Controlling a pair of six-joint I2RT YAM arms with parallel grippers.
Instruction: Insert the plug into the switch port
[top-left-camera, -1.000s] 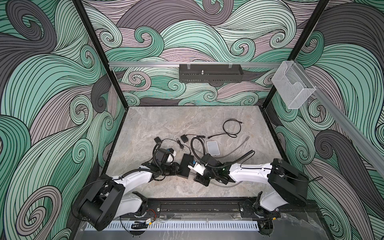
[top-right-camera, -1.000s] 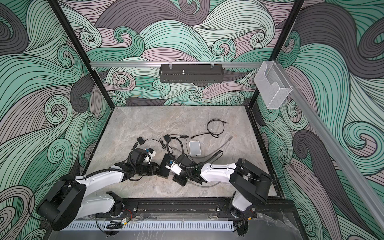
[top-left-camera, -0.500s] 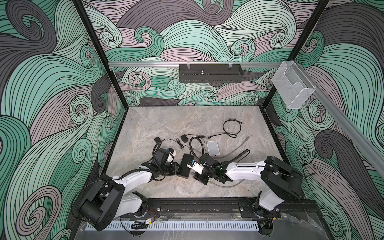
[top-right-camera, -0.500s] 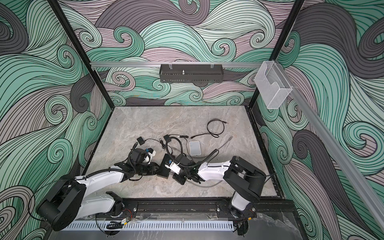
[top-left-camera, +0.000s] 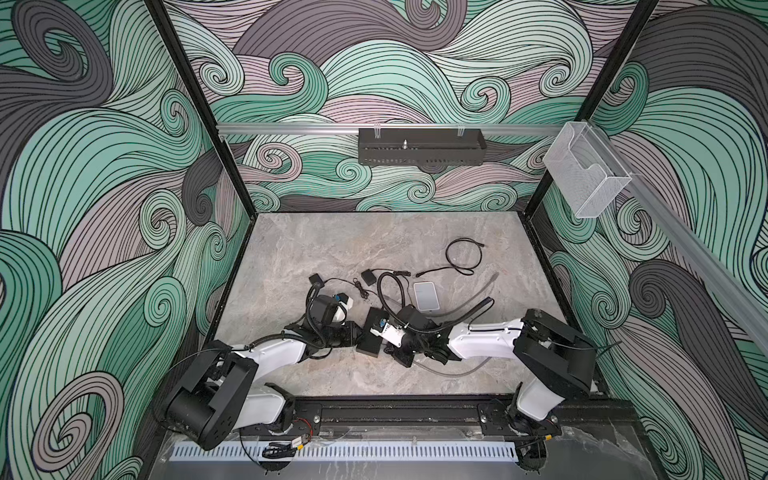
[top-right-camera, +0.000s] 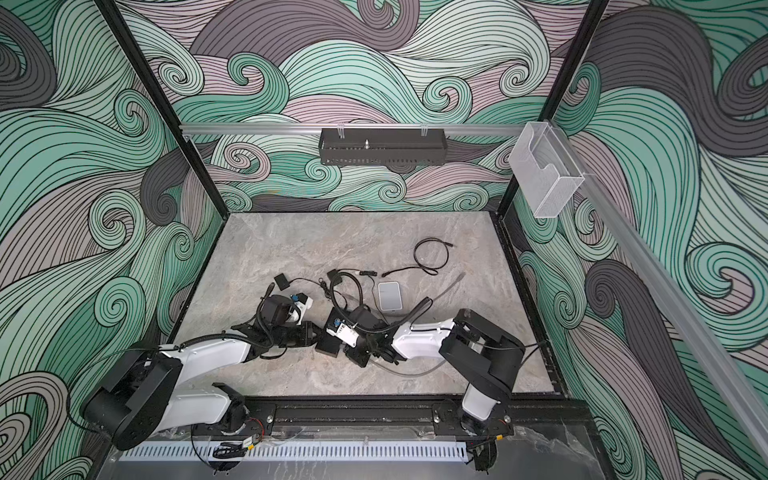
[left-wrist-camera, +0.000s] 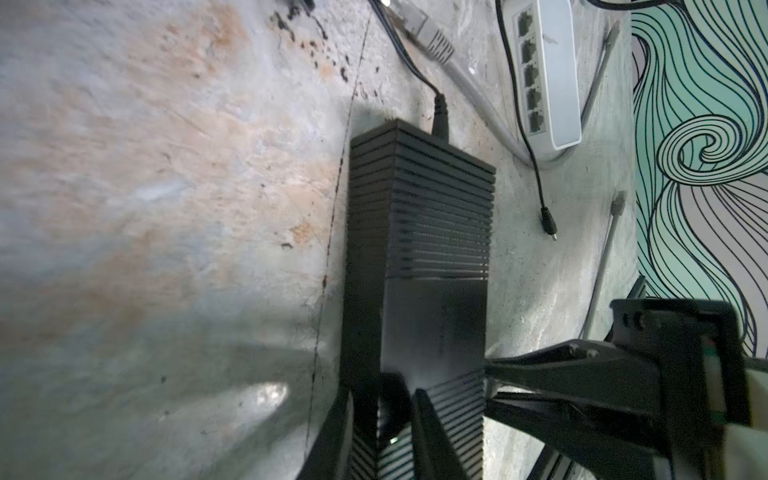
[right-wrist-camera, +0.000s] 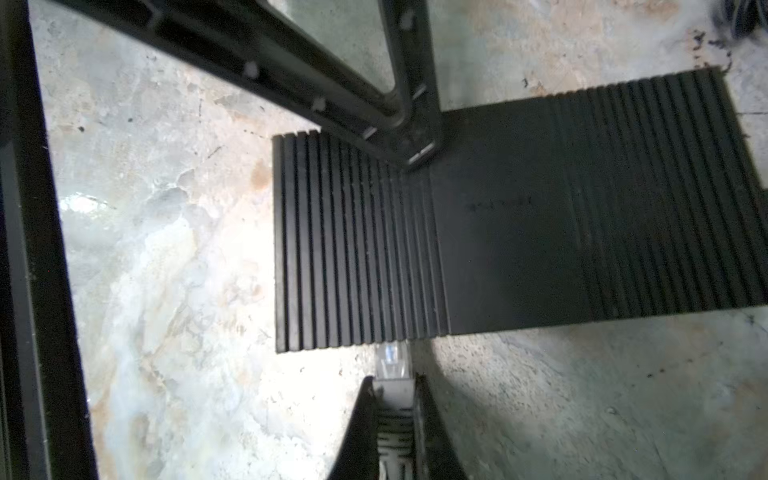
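On the back wall we see a black perforated tray that hangs from a metal rail, and a silver wire-mesh holder sits on the right wall. On the marble table a thin black cable lies in a loop near the back. A white five-port box lies near it, with a small black adapter to its left and another adapter further left.

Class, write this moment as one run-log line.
left gripper: clamps switch | right gripper: shut on plug | plug: tip at switch side, body visible outside
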